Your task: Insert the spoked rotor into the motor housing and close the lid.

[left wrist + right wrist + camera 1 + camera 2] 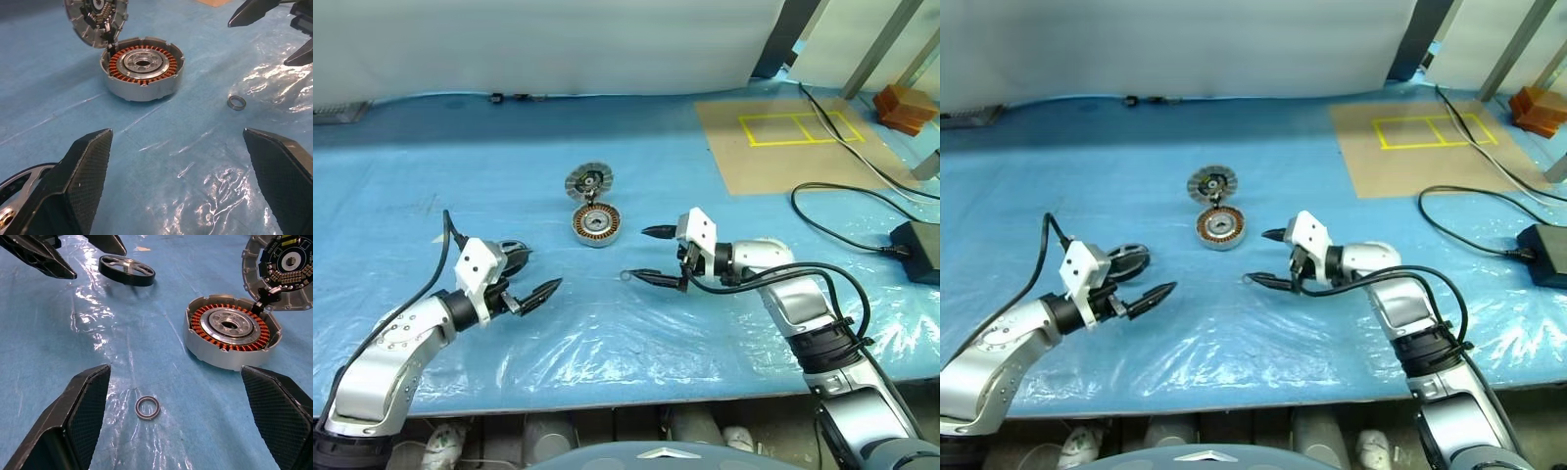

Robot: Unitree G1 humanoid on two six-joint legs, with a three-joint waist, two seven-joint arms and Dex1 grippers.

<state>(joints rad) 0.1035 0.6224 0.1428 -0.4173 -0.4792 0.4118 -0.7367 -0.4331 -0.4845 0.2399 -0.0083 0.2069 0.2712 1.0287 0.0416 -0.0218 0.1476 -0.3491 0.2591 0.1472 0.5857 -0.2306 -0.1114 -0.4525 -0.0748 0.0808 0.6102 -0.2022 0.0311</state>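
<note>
The motor housing (596, 224), a grey cup with copper windings around a pale centre, sits mid-table. Its lid (589, 180), a finned silver disc, stands tilted up at the housing's far edge, inner face showing. The spoked rotor (126, 270), a dark wheel, lies flat on the blue sheet just beside my left gripper (540, 268), which is open and empty. My right gripper (644, 255) is open too, pointing left toward the housing's near right side. A small metal ring (147, 408) lies on the sheet between its fingers, untouched.
A brown board with yellow tape squares (793, 137) lies at the back right, with orange blocks (906, 106) beyond it. Black cables (832, 211) and a black power brick (915, 250) lie at the right. The table's front edge (607, 397) runs close below both arms.
</note>
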